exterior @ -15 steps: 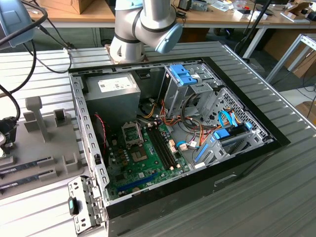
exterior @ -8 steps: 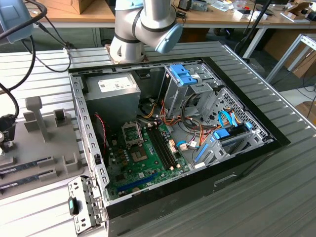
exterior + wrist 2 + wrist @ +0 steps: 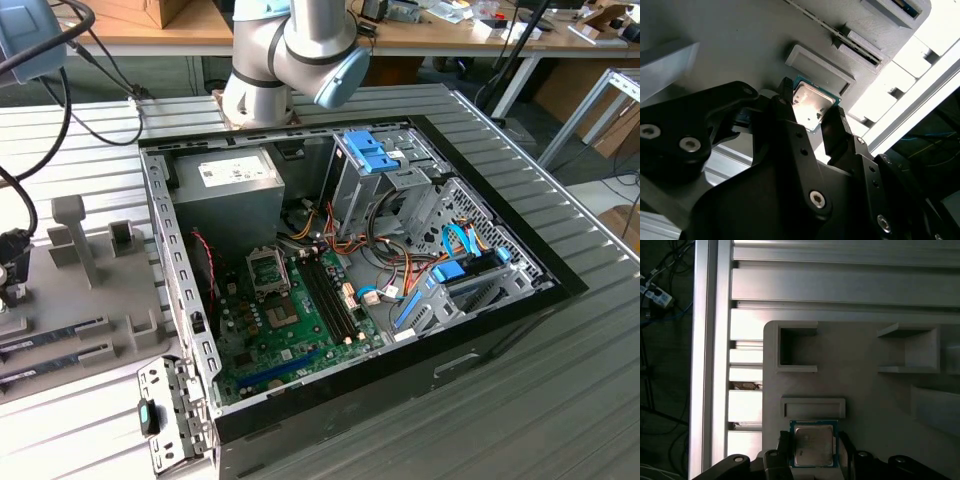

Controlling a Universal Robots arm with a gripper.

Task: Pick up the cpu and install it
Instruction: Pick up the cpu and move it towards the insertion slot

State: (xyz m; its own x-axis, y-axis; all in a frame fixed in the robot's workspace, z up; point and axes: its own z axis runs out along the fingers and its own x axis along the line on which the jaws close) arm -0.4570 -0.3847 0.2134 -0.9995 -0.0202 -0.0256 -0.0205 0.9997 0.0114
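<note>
The cpu (image 3: pixel 813 444) is a small square chip with a silvery top and a thin green rim. It lies flat on the grey holder tray (image 3: pixel 865 385), right against a low raised block (image 3: pixel 812 407). In both wrist views my gripper (image 3: pixel 814 454) has its two black fingers (image 3: pixel 834 122) pressed against opposite edges of the cpu (image 3: pixel 811 104). In the exterior view the open computer case (image 3: pixel 340 290) shows the green motherboard, and its metal-framed socket (image 3: pixel 273 310) has the bracket hinged up.
The grey tray (image 3: pixel 95 290) lies at the exterior view's left of the case, with upright pegs and memory strips (image 3: pixel 50 335) on it. Ribbed aluminium table slats (image 3: pixel 840 290) surround the tray. Inside the case are a grey power supply (image 3: pixel 225 195), blue drive cages and cable bundles.
</note>
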